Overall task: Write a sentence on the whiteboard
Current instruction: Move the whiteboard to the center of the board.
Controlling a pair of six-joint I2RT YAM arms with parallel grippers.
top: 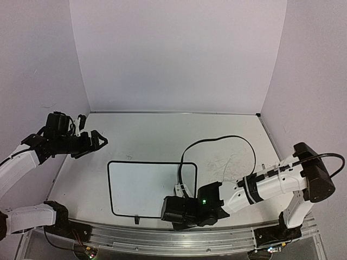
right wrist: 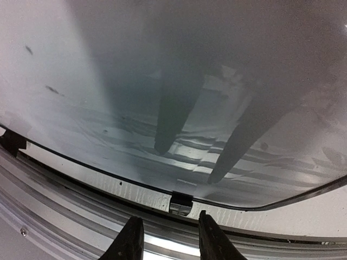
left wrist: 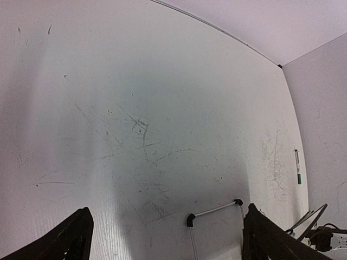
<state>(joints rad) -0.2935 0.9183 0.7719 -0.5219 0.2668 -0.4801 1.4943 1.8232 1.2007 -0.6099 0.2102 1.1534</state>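
The whiteboard point(top: 152, 187) lies flat on the table left of centre, and its surface is blank. No green letters of the sentence show on it. My left gripper point(top: 100, 141) is open wide and empty, held above the table beyond the board's far left corner. In the left wrist view point(left wrist: 168, 244) a far edge of the board point(left wrist: 214, 210) shows between the fingers. My right gripper point(top: 172, 215) hangs low over the board's near right edge. In the right wrist view point(right wrist: 169, 238) its fingers stand apart and empty, just short of a black clip foot point(right wrist: 180, 201) on the board's border.
A green marker point(left wrist: 297, 168) lies on the table near the right wall. A black cable point(top: 217, 140) loops over the table right of the board. A metal rail point(top: 162, 238) runs along the near edge. The other clip foot point(top: 136, 219) sits on the board's near side.
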